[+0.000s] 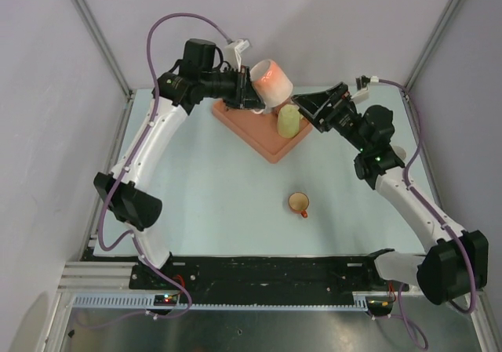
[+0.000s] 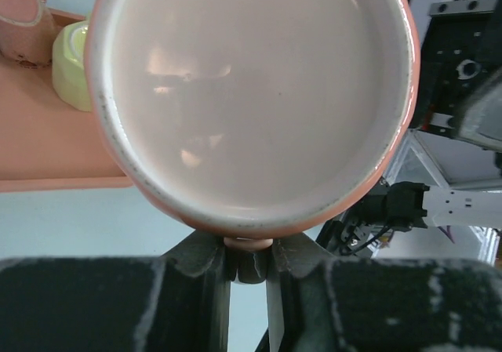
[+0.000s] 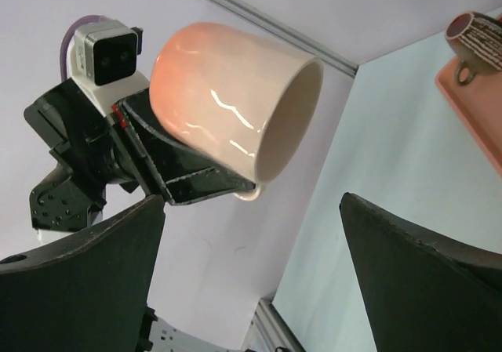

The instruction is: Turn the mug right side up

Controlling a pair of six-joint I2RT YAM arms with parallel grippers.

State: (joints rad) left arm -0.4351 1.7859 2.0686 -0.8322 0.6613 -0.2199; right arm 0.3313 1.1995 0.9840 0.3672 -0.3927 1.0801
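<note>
Table (image 1: 220,203): tray (image 1: 251,130) w/ green cup (image 1: 289,121) near held mug (image 1: 271,82).

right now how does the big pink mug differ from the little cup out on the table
The big pink mug is held in the air by the left tool, tipped sideways; the little cup stands alone on the table, mouth up. The mug is far larger than the cup. The mug is pale pink, the cup darker orange-brown. Both have a handle.

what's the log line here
mug: airborne, sideways | left tool: shut on its handle | right tool: open, empty | upright: not yet
</note>
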